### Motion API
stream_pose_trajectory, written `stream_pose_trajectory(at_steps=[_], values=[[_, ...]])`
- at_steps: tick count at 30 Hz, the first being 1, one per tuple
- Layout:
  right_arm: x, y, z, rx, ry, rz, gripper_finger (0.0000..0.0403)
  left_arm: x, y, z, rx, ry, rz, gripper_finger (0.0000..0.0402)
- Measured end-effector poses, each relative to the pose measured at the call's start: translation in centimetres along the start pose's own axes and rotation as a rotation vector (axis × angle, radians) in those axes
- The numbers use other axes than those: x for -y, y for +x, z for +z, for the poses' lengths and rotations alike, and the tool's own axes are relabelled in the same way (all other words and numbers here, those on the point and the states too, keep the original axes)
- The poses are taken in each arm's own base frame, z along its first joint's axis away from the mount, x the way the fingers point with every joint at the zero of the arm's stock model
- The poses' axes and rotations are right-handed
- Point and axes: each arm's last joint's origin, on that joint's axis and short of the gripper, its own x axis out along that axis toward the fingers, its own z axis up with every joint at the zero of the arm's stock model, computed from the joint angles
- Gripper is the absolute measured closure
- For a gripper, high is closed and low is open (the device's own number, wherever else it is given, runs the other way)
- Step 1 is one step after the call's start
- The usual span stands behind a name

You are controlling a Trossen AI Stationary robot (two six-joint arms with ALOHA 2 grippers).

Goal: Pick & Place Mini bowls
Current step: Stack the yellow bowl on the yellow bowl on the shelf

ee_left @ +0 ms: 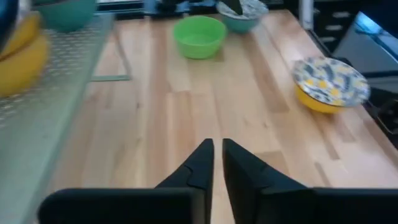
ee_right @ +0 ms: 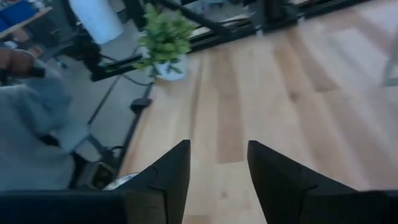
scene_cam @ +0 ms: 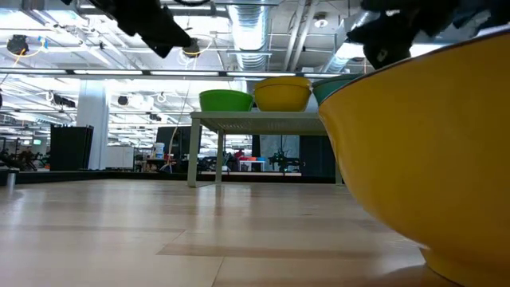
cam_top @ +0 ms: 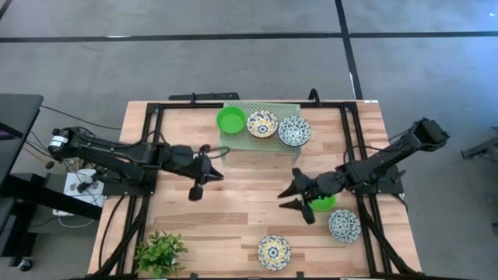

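Three mini bowls sit on the pale green rack [cam_top: 261, 109]: a plain green one [cam_top: 231, 119], a yellow-blue floral one [cam_top: 262, 124] and a blue floral one [cam_top: 294, 131]. Three more rest on the table: a green bowl [cam_top: 323, 204], a blue floral bowl [cam_top: 344, 225] and a yellow-blue floral bowl [cam_top: 274, 251]. My right gripper [cam_top: 293, 199] is open above the table, just left of that green bowl and touching nothing. My left gripper [cam_top: 199, 185] is shut above the table's left-middle, pointing at the bare wood [ee_left: 217, 155].
A small leafy plant [cam_top: 161, 253] stands at the near left corner. Black frame rails [cam_top: 152, 155] run along the table's sides. Bare wood lies between the two grippers. The yellow-blue bowl [scene_cam: 430, 159] fills the low view's right. Someone in grey [ee_right: 37, 124] is beyond the table.
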Motion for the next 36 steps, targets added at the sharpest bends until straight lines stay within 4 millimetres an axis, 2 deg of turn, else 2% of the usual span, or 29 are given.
stream_pose_trajectory(at_steps=[3,7,11,15,22,26,31,36], values=[[-1.3,1.6,0.3,-0.035,0.042,0.014,0.0252,1.0,0.1,0.1,0.005,0.026,0.005,0.0341],[-2.9,4.6,0.6,-0.166,0.059,0.033,0.0256,1.3,0.0,0.2,0.016,0.038,0.076,0.0316],[-4.2,7.1,0.9,-0.378,0.079,0.084,0.026,1.3,0.0,0.3,0.024,0.041,0.098,0.0312],[-5.2,9.1,1.7,-0.51,0.131,0.052,0.0264,1.3,0.0,0.3,0.024,0.041,0.098,0.0312],[-6.0,11.2,0.9,-0.707,0.143,-0.017,0.0264,1.3,0.1,-0.3,0.007,0.043,0.096,0.0312],[-5.8,12.5,-1.1,-0.829,0.221,0.032,0.0264,1.4,0.5,-1.4,-0.025,0.048,0.091,0.0312],[-5.3,13.3,-2.3,-0.872,0.227,0.005,0.0268,1.4,0.6,-1.8,-0.037,0.049,0.09,0.0312],[-4.8,13.2,-1.8,-0.844,0.224,-0.03,0.0278,1.4,0.6,-1.7,-0.032,0.049,0.09,0.0312]])
